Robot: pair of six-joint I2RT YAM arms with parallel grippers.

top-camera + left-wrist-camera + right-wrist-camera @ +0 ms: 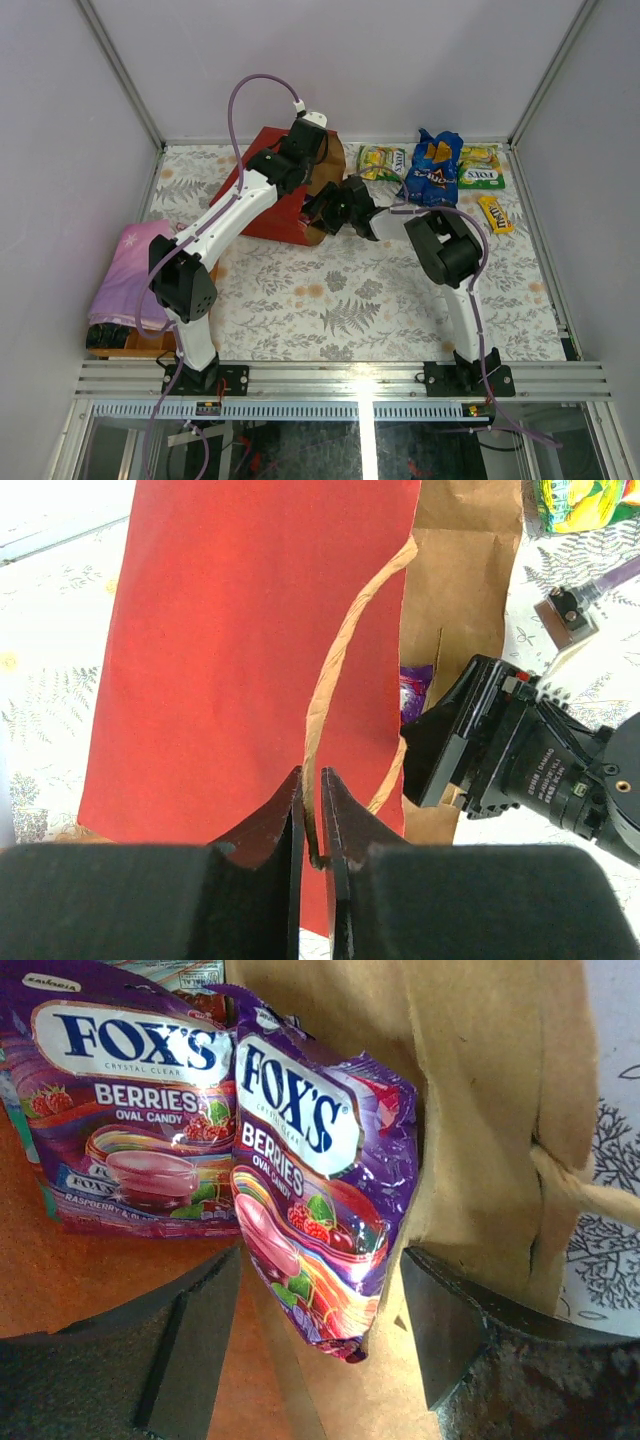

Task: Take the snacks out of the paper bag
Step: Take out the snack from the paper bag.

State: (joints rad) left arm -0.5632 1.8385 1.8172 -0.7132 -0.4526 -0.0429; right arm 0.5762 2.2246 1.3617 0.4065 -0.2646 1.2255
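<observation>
From above, the red paper bag [268, 200] lies at the far left-centre of the patterned bench [330, 300], its open mouth toward the right. The left arm [225, 215] reaches over its top and the right arm [440, 245] reaches to its mouth. Out on the bench at the far right lie a green-yellow packet [382, 162], a blue chip bag [433, 170], another green-yellow pack [481, 168] and a yellow bar [494, 213]. A purple cloth [135, 265] rests on a wooden tray [115, 340] at the left edge. The left wrist view shows the left jaws closed on the bag's string handle [340, 650], which loops up across the red side, with the brown lining just beside it. In the right wrist view the right jaws stand open inside the brown-lined bag, one on each side of a purple Fox's Berries packet [310, 1190]; whether they touch it cannot be told. A second purple packet [130, 1110] lies to its left, partly under it.
</observation>
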